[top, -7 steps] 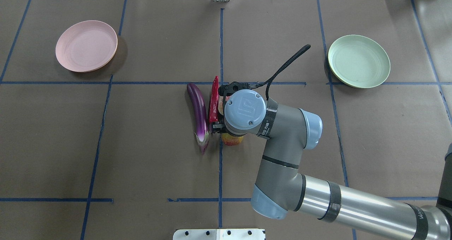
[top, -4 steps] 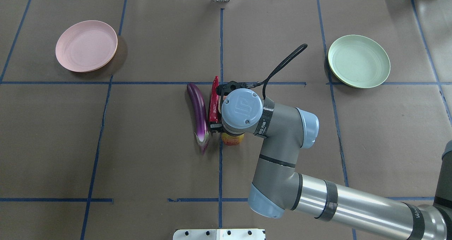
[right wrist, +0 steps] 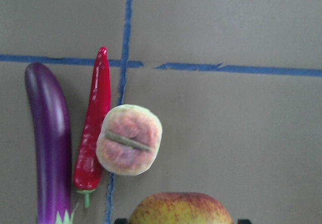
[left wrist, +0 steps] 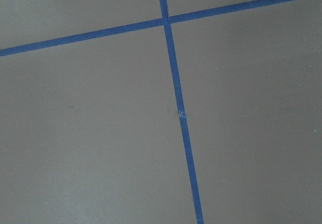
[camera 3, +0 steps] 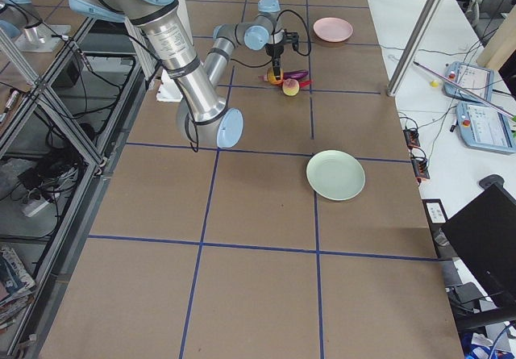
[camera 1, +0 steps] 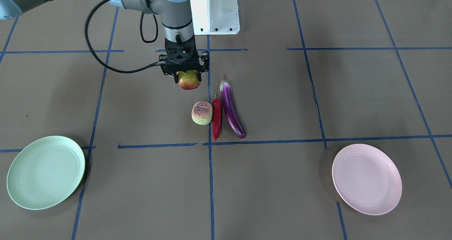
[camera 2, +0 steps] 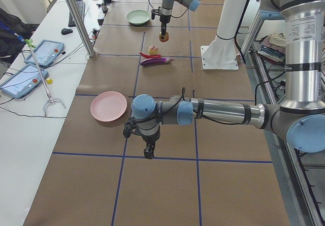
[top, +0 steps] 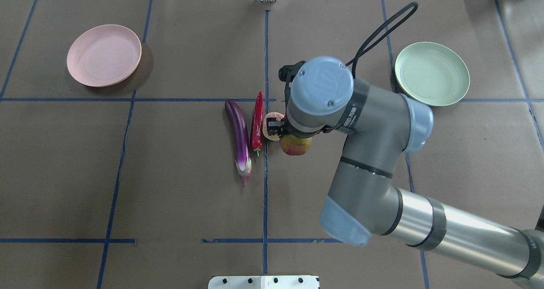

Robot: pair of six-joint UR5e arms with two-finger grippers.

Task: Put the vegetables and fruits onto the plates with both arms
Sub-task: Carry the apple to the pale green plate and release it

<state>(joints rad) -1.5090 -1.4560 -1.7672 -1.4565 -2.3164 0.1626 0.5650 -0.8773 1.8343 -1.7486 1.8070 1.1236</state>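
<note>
right claw (camera 1: 188,75): closed round the green-and-red fruit (camera 1: 189,82), one finger on each side of it; points straight down.
green-and-red fruit: hangs in the right claw, clear of the worktop (camera 1: 317,91). It sits past the stem end of the chili pepper (camera 1: 216,117), toward the robot base and a little to the robot's right. The right wrist view shows only its top at the bottom edge.
chili pepper: red, flat on the worktop, stem toward the robot, tip away; lies along a blue tape line (camera 1: 210,183).
peach-like fruit (camera 1: 202,113): on the worktop, up against the chili pepper on the robot's right side, dimple facing up.
eggplant (camera 1: 232,109): on the worktop just beside the chili pepper on the robot's left side, roughly parallel, cap toward the robot.
green plate (camera 1: 46,172): well apart from the chili pepper, to the robot's right and farther from the base.
pink plate (camera 1: 366,179): well apart from the chili pepper, to the robot's left and farther from the base.
right arm (top: 369,153): comes in from the robot's right, wrist above the peach-like fruit's side of the chili pepper.
left claw (camera 2: 148,154): seen only in the left side view, far from the chili pepper, beyond the pink plate; points down, well above the worktop. Cannot tell how far open it is.
left wrist view: only brown worktop and crossing blue tape.
</note>
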